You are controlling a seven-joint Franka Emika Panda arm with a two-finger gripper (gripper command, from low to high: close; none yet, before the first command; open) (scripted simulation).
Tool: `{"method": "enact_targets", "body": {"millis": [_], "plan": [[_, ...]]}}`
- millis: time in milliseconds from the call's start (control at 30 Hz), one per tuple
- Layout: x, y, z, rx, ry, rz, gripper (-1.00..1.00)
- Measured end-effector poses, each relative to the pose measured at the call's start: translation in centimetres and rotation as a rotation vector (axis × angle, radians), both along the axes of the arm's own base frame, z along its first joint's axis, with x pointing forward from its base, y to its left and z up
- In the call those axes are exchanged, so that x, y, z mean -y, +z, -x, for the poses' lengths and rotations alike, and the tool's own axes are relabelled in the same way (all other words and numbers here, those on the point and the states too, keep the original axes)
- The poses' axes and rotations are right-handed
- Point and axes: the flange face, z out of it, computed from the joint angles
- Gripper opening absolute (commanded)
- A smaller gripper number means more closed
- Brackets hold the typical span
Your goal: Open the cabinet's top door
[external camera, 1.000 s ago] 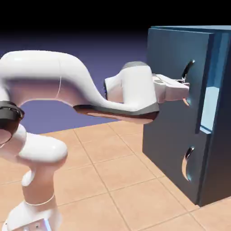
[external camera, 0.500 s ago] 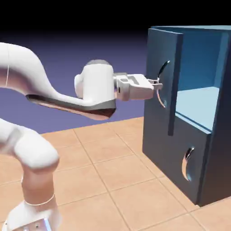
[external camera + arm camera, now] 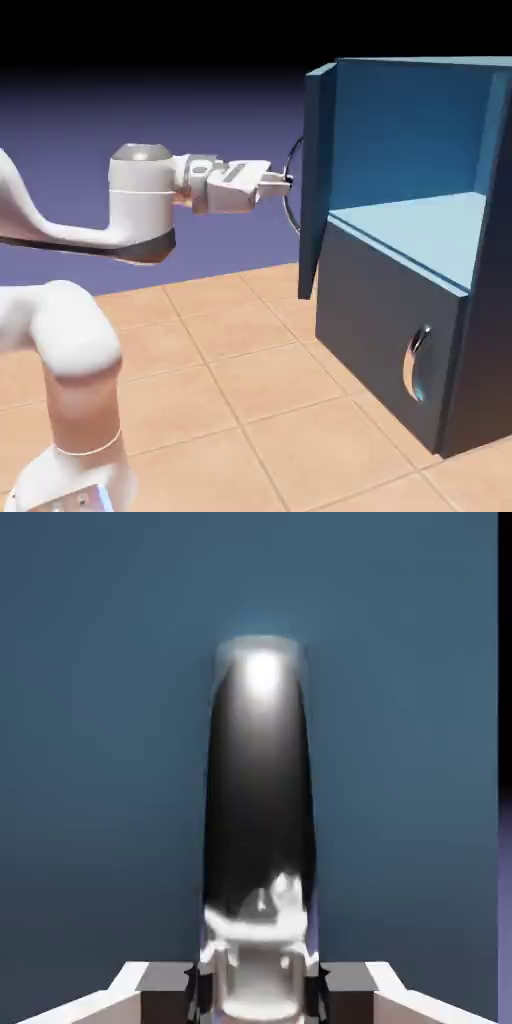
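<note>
The dark blue cabinet [image 3: 470,330] stands at the exterior view's right. Its top door [image 3: 318,150] is swung wide and shows almost edge-on, baring the light blue inside [image 3: 420,130]. My gripper [image 3: 283,181] reaches level from the left and is shut on the door's curved chrome handle [image 3: 293,208]. In the hand view the handle [image 3: 260,792] rises large between the jaws of my gripper [image 3: 260,990], and the door's blue face [image 3: 100,712] fills the rest of the picture.
The shorter lower panel [image 3: 365,300] is closed, with its own chrome handle [image 3: 417,362]. Tan tiles [image 3: 260,380] cover the surface in front of the cabinet. My arm's base [image 3: 70,420] stands at the lower left.
My gripper has drawn back to the left with the handle in its grip. The top door has swung from slightly ajar to wide open, showing the inside.
</note>
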Motion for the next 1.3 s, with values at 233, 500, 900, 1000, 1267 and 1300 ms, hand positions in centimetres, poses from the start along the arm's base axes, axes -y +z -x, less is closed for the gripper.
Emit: {"method": "enact_targets", "body": {"millis": [233,500,900,1000,1267,1300], "plan": [[-4.6,0.0,2.9,0.000,-0.123,-0.001,-1.00],[-10.9,0.0,5.7,0.000,-0.282,-0.001,-1.00],[-22.9,0.0,8.1,0.000,-0.562,-0.002,-1.00],[-25.7,0.0,8.2,0.000,-0.626,-0.002,-1.00],[-32.5,0.0,7.6,0.000,-0.782,-0.002,-1.00],[-33.3,0.0,7.5,0.000,-0.800,-0.002,-1.00]]}}
